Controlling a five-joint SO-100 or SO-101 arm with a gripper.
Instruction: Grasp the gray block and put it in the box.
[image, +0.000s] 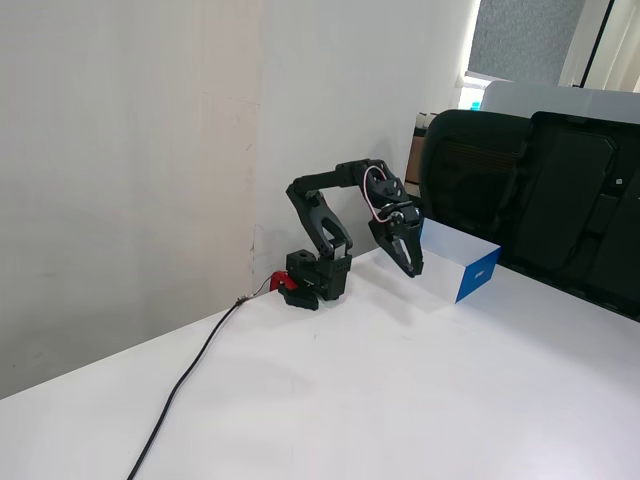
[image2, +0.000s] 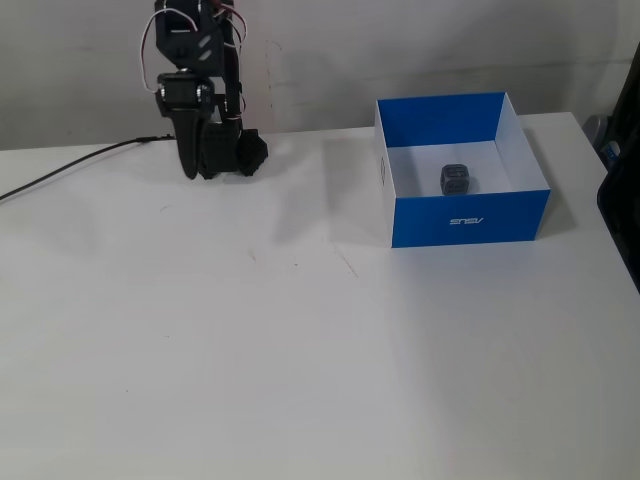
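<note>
Tool (image2: 190, 165) closed, empty, above table (image2: 300, 350)

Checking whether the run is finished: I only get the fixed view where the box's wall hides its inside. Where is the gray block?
Observer: In a fixed view from above, the gray block lies on the white floor inside the box.
Operator: Here the claw seems to touch the box. Does it?
Observer: No. The claw hangs well to the left of the box, with bare table between.
Operator: Is the block against a side wall?
Observer: No, it sits roughly midway between them.
</note>
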